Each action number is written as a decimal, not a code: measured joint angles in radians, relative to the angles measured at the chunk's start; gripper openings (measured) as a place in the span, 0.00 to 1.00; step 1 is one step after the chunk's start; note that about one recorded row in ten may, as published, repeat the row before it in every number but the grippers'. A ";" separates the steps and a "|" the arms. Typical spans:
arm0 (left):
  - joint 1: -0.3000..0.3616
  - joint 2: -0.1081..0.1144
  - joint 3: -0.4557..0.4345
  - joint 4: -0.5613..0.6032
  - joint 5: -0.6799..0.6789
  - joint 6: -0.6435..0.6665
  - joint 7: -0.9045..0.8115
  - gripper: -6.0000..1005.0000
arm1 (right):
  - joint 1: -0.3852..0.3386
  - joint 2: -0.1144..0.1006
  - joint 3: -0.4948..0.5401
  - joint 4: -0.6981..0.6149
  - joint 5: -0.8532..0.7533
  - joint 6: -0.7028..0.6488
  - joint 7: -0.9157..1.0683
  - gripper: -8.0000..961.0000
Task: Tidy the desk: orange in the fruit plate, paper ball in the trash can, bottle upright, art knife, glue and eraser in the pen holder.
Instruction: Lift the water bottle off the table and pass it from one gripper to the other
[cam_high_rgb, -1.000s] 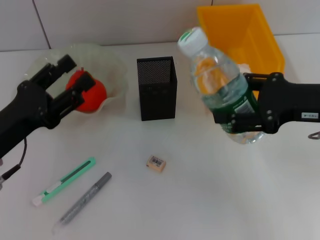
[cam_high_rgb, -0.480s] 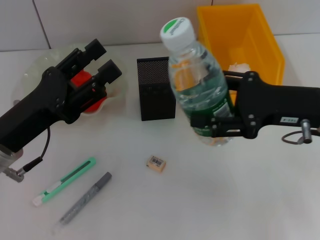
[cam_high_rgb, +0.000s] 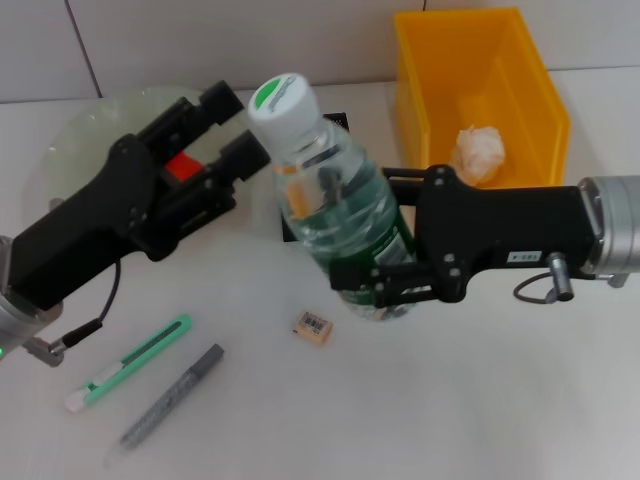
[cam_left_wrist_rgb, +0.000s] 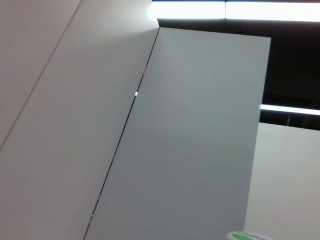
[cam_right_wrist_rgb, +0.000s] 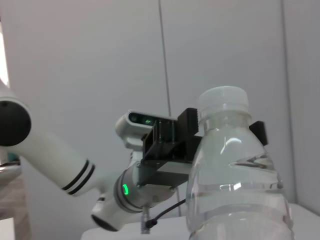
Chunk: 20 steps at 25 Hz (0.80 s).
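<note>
My right gripper (cam_high_rgb: 385, 285) is shut on the lower body of the bottle (cam_high_rgb: 335, 225) and holds it above the table, tilted with its white cap (cam_high_rgb: 283, 100) to the upper left. The bottle hides most of the pen holder (cam_high_rgb: 336, 118). It fills the lower right of the right wrist view (cam_right_wrist_rgb: 235, 175). My left gripper (cam_high_rgb: 235, 125) is open and empty, raised just left of the bottle cap. A bit of the orange (cam_high_rgb: 180, 166) shows behind it in the fruit plate (cam_high_rgb: 80, 130). The paper ball (cam_high_rgb: 478, 150) lies in the trash can (cam_high_rgb: 480, 60). The eraser (cam_high_rgb: 313, 326) lies on the table.
A green art knife (cam_high_rgb: 130, 362) and a grey glue pen (cam_high_rgb: 170, 403) lie side by side at the front left. The white table (cam_high_rgb: 450, 400) stretches bare at the front right. The left arm (cam_right_wrist_rgb: 125, 190) shows behind the bottle in the right wrist view.
My right gripper has carried the bottle left, in front of the pen holder. My left gripper has risen from the plate and moved right, leaving the orange in the plate.
</note>
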 joint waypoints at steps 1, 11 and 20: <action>-0.004 0.000 0.011 0.000 0.000 0.000 0.001 0.75 | 0.004 0.000 -0.007 0.004 0.000 0.003 0.000 0.79; -0.027 0.000 0.054 -0.002 -0.002 0.009 -0.001 0.75 | 0.059 0.000 -0.019 0.089 0.001 0.013 -0.005 0.79; -0.029 0.000 0.055 -0.004 -0.003 0.028 -0.001 0.75 | 0.081 0.000 -0.039 0.119 0.000 0.017 -0.011 0.79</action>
